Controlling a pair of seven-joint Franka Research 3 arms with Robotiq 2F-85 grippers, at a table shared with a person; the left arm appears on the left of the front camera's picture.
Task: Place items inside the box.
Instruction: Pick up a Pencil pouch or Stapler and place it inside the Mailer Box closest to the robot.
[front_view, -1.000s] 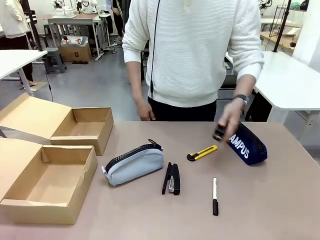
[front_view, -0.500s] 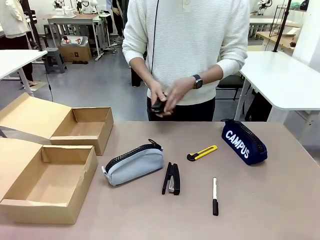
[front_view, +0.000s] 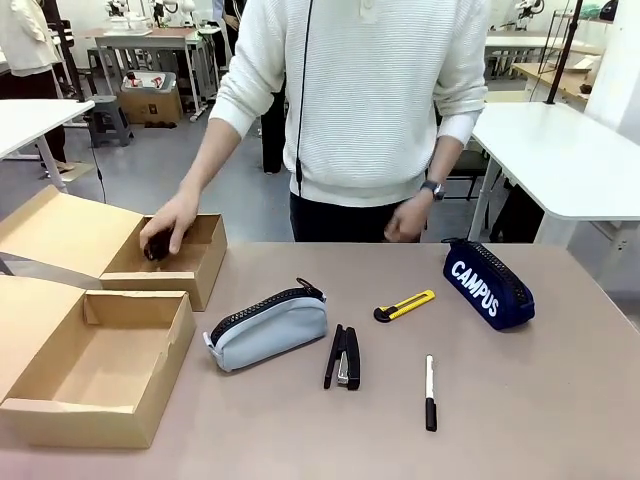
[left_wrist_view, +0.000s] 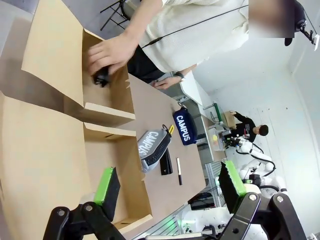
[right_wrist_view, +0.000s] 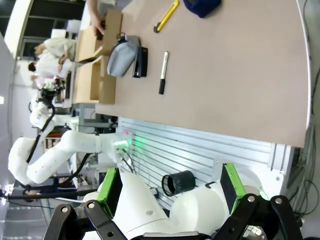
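Black stapler (front_view: 155, 246) moved from the person's chest into the far box (front_view: 205, 272), behind-left of the grey-blue zip pouch (front_view: 268, 328); person's hand (front_view: 172, 222) grips it. Right of pouch on desk (front_view: 560, 400): second stapler (front_view: 344, 357), utility knife (front_view: 405, 305), marker (front_view: 430, 392), CAMPUS pouch (front_view: 488, 285). Left claw (left_wrist_view: 169, 182), right claw (right_wrist_view: 169, 185): spread wide, empty.

The table (front_view: 540, 400) carries a near box (front_view: 75, 422) and a far box (front_view: 211, 262) at the left (both open-topped). Right of them lie a grey pouch (front_view: 268, 328) and a stapler (front_view: 344, 357). A knife (front_view: 405, 306) lies farther back, a marker (front_view: 430, 392) nearer, and a navy pouch (front_view: 488, 285) at the far right.
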